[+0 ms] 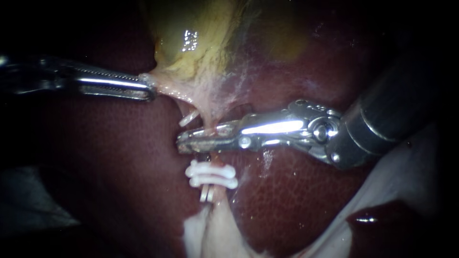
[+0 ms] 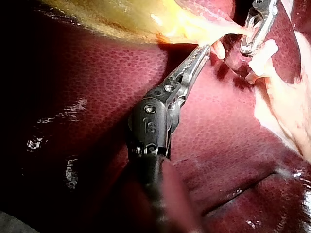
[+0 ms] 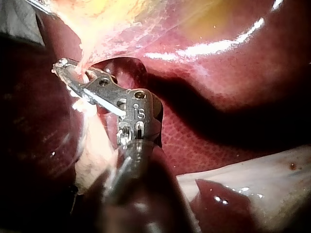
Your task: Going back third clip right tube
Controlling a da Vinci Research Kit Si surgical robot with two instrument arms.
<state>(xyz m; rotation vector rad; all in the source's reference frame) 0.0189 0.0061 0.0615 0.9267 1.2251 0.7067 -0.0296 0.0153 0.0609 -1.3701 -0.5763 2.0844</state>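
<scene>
The liver (image 1: 296, 200) lies under the yellow gallbladder (image 1: 191, 38) (its pale neck is pulled taut). The left instrument (image 1: 148, 88) has its jaws pinching that neck. The right instrument (image 1: 184, 142) lies across the tube (image 1: 216, 195), jaws slightly parted, just gallbladder-side of two white clips (image 1: 213, 176), which only the endoscope shows whole.

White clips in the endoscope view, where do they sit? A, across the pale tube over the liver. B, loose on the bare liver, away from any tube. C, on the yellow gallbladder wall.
A: the white clips lie stacked across the tube, with dark red liver on either side.
</scene>
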